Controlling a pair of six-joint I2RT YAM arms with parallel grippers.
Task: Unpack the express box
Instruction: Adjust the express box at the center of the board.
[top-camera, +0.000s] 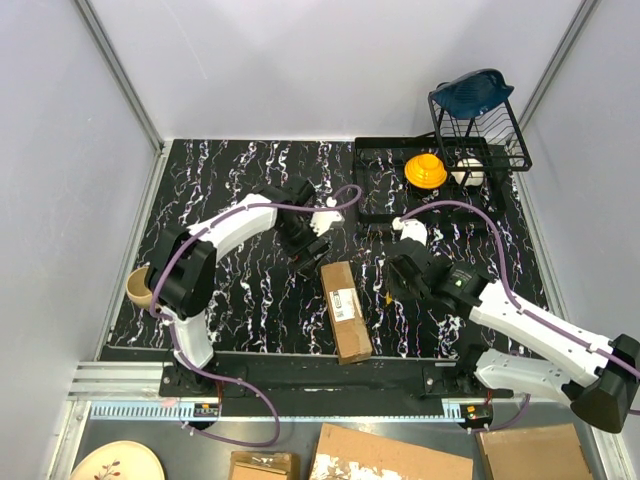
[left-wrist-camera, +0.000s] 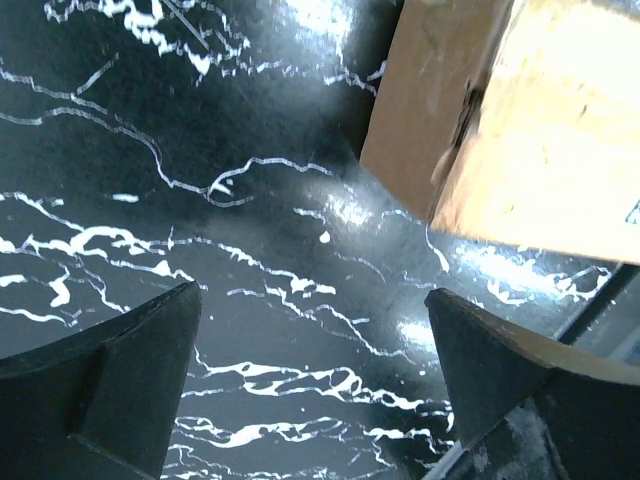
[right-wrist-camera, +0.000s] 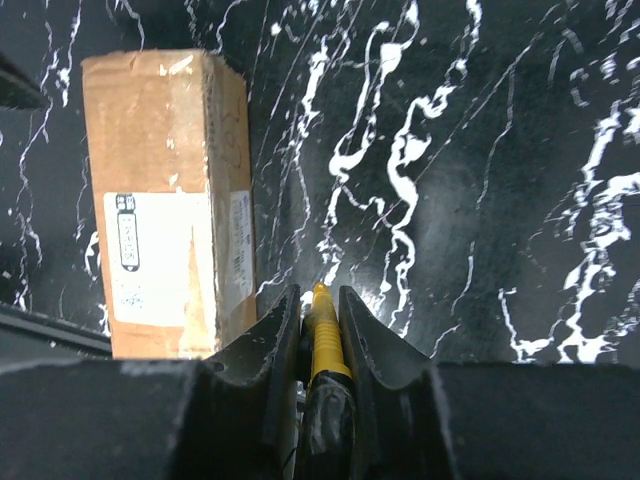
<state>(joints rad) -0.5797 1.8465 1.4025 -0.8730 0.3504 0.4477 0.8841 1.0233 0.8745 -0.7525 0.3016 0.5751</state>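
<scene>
The express box (top-camera: 345, 310), a small oblong brown carton with a white label, lies flat on the black marbled table between the two arms. My left gripper (top-camera: 311, 258) hovers just beyond its far end, open wide and empty. The left wrist view shows the same gripper (left-wrist-camera: 315, 300) over bare tabletop, with a corner of the box (left-wrist-camera: 520, 120) at the upper right. My right gripper (top-camera: 393, 288) is just right of the box, shut on a yellow-and-black utility knife (right-wrist-camera: 322, 345). In the right wrist view the knife's tip pokes out beside the box (right-wrist-camera: 165, 190), apart from it.
A black dish rack (top-camera: 500, 125) and tray (top-camera: 375, 215) with a yellow object (top-camera: 425, 170) stand at the back right. A tan cup (top-camera: 138, 287) sits at the left table edge. Torn cardboard pieces (top-camera: 390, 455) and a plate (top-camera: 115, 462) lie in front of the arm bases.
</scene>
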